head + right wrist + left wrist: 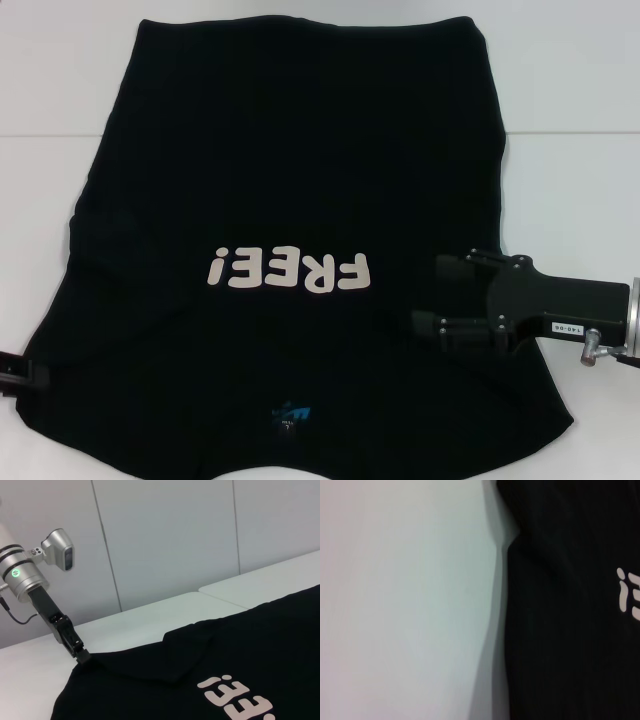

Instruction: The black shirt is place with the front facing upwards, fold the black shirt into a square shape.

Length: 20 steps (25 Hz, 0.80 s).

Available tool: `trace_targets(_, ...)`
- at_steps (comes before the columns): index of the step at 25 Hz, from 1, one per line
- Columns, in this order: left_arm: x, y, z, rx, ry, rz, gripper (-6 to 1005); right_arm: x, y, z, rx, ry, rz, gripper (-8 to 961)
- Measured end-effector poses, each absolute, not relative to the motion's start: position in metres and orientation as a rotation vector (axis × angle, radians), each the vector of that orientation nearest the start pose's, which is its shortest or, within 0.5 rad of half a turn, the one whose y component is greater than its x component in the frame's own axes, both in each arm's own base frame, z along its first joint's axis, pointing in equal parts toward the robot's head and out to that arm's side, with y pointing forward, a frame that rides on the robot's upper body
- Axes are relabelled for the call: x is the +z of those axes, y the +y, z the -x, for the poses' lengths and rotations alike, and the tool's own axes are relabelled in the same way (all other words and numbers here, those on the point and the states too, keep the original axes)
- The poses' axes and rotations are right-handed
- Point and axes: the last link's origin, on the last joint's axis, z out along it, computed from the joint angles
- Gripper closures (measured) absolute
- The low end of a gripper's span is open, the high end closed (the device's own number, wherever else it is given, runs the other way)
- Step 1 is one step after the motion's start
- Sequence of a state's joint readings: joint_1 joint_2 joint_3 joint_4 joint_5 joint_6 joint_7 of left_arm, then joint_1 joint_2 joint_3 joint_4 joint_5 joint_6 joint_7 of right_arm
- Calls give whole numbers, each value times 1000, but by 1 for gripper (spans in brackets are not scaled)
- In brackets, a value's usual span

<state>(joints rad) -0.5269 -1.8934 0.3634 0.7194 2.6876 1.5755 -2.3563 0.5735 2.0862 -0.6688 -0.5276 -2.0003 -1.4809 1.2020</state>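
The black shirt (pixel 300 180) lies flat on the white table, front up, with its "FREE!" lettering (pixel 290 271) and blue neck label (pixel 291 413) toward me. It also shows in the left wrist view (pixel 570 630) and the right wrist view (pixel 260 650). My right gripper (pixel 432 295) hovers over the shirt's right side, pointing left, jaws open and empty. My left gripper (pixel 18 371) sits low at the shirt's left edge; in the right wrist view the left gripper (pixel 81 655) is still closing at that edge.
The white table (pixel 580 100) has bare surface left, right and behind the shirt. A seam in the table (pixel 40 134) runs across at the back. A white panelled wall (pixel 165 535) stands behind the left arm.
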Motion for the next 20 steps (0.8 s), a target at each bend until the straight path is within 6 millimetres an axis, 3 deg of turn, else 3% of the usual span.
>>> trace_targets(5,94,304,377,-88,-1953,1992,511,-24,334,-260,695,497,2725,21)
trace_targets(15,97,306,375,-98,-1932,2010,923,-10,342,-261,679,633,2718,21)
trace_targets(20,99,307,373,-95,-1937,2017,929,24,349,-255,566,788,2770,21)
